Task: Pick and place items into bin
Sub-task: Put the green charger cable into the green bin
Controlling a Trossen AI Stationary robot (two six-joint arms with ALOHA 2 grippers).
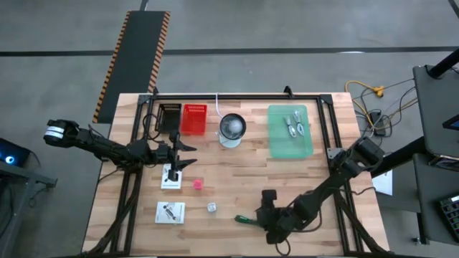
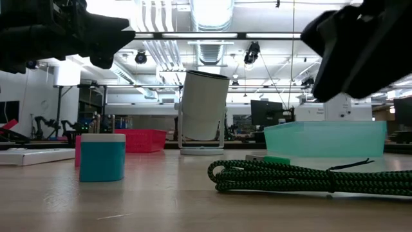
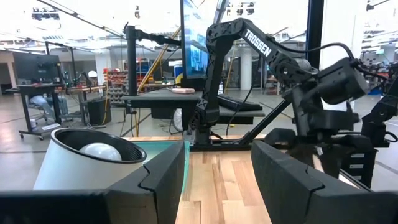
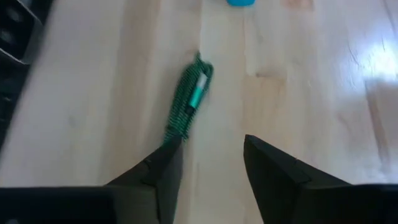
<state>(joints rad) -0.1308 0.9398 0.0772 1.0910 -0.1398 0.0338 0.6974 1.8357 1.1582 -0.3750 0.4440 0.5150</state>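
Closing in on the green cord (image 1: pixel 244 218) is the step you have in hand: your right pincer (image 1: pixel 269 215) hangs low over the near edge of the surface (image 1: pixel 287 179), its two fingers spread and holding nothing. In the right wrist view the green cord (image 4: pixel 188 102) lies just ahead of the fingertips and a little to one side of the gap, so I judge it is not yet between them.

For the next move, shift the right pincer sideways until the cord sits squarely in the gap, then lower and clench. The cord is a thick bundle but lies low, so go right down to the wood or you will likely miss it.

After that comes a long carry to the green bin (image 1: pixel 290 132) at the far side, where silvery metal pieces (image 1: pixel 295 125) already rest.

Your left pincer (image 1: pixel 181 154) waits spread and unloaded above a white card (image 1: pixel 171 177). Loose on the surface are the red cube (image 1: pixel 197 184), the silver cube (image 1: pixel 212 207) and a second white card (image 1: pixel 171 212).
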